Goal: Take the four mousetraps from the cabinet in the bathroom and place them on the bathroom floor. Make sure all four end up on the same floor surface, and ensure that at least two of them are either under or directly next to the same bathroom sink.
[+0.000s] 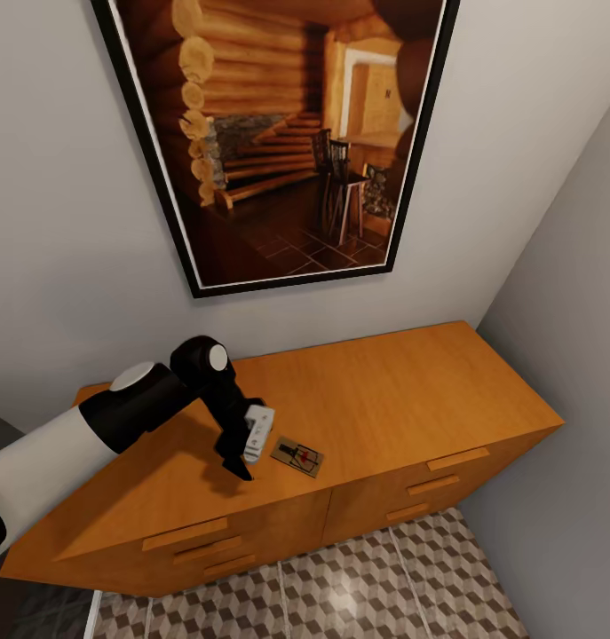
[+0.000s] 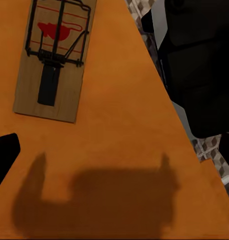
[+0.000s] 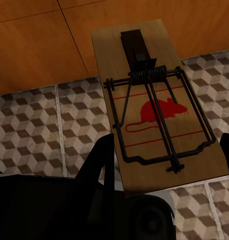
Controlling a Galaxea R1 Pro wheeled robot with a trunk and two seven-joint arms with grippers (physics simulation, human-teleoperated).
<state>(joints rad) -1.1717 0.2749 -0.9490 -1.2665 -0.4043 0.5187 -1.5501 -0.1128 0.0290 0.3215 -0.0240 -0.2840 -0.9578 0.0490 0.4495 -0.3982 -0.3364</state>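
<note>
On top of the wide orange-brown wooden cabinet (image 1: 376,399), near its front edge, one flat tan wooden mousetrap with dark wire and a red mouse mark (image 1: 297,456) lies flat just beside my left gripper (image 1: 244,461), which hangs close above the top without touching the trap. In the left wrist view that trap (image 2: 53,60) lies with its long axis running away from the camera, its far end cut off by the frame; two dark fingertips show, one at each side edge, wide apart, so that gripper is open. My right gripper (image 3: 167,165) is clamped on a second tan mousetrap (image 3: 154,100), held flat over the brown, tan and white cube-patterned tile floor (image 3: 39,130) before the cabinet front; its long axis points toward the cabinet, its near end in plain view between the dark fingers (image 3: 102,160). All drawers are closed, their contents hidden.
</note>
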